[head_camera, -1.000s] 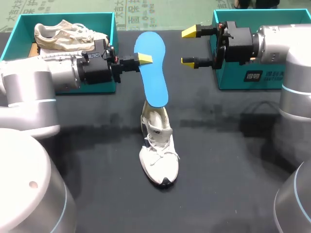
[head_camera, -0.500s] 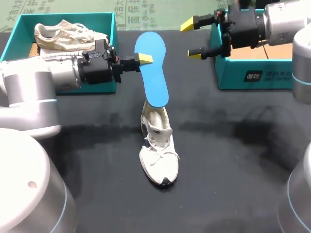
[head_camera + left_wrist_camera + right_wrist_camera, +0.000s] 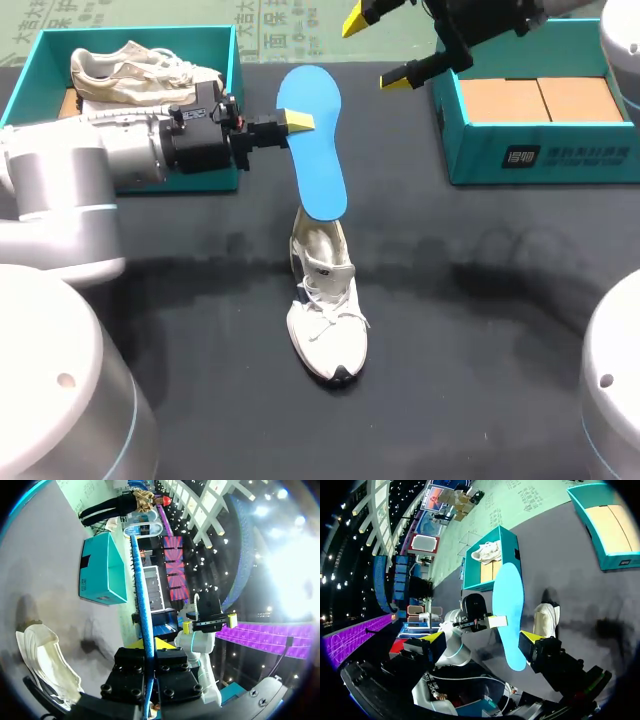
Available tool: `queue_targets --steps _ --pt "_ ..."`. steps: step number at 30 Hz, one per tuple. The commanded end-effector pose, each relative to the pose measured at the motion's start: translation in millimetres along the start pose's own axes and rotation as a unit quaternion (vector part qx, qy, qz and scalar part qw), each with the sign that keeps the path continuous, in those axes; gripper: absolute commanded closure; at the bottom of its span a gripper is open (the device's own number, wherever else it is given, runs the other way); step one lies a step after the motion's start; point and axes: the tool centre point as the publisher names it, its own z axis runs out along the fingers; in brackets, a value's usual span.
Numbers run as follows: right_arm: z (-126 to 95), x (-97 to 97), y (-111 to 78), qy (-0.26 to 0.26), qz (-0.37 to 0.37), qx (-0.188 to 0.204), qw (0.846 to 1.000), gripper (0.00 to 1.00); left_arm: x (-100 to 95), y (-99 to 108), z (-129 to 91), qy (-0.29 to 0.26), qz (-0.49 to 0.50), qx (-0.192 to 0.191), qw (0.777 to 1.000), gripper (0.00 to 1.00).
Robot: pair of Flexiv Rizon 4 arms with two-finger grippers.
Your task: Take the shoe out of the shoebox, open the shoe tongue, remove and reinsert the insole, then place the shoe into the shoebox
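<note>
- Left gripper: clamped on the edge of the blue insole, one yellow tip on the face toward the camera, the other finger hidden behind it.
- Insole held in the air over the middle of the table, running lengthwise away from the robot. The left wrist view shows it edge-on between the fingers.
- In the head view its near end overlaps the heel opening of the white shoe. Cannot tell whether they touch.
- Shoe stands on its sole mid-table, toe toward the robot, laces up, outside both boxes.
- Right gripper: fingers wide apart, nothing between them, raised at the far side of the table beside the right box. It is well apart from the insole.
- Right box: teal, brown cardboard on its floor.
- Left box: teal, at the far left, a second pale shoe lying inside. The left arm crosses in front of its near wall.
</note>
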Motion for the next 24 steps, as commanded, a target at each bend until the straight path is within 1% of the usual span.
queue_targets --steps 1,5,8,12,17,24 --pt "6.8 15.3 4.4 -0.265 -0.005 0.009 0.964 0.00 0.0 0.3 0.2 -0.001 0.000 0.000 1.000 1.00" --pt "13.9 22.0 -0.3 -0.315 -0.006 0.002 0.949 0.00 0.0 0.3 0.2 -0.001 0.000 0.000 1.000 1.00" --pt "21.4 26.7 -5.6 -0.350 -0.013 0.006 0.937 0.00 0.0 0.3 0.2 -0.001 0.000 0.000 1.000 1.00" --pt "29.2 28.6 -12.5 -0.378 -0.023 0.010 0.926 0.00 0.0 0.3 0.2 -0.001 0.000 0.000 1.000 1.00" --pt "35.1 29.0 -21.5 -0.390 -0.036 0.009 0.920 0.00 0.0 0.3 0.2 -0.001 0.000 0.000 1.000 1.00" --pt "49.7 18.5 -30.6 -0.402 -0.046 0.015 0.914 0.00 0.0 0.3 0.2 -0.001 0.000 0.000 1.000 1.00"
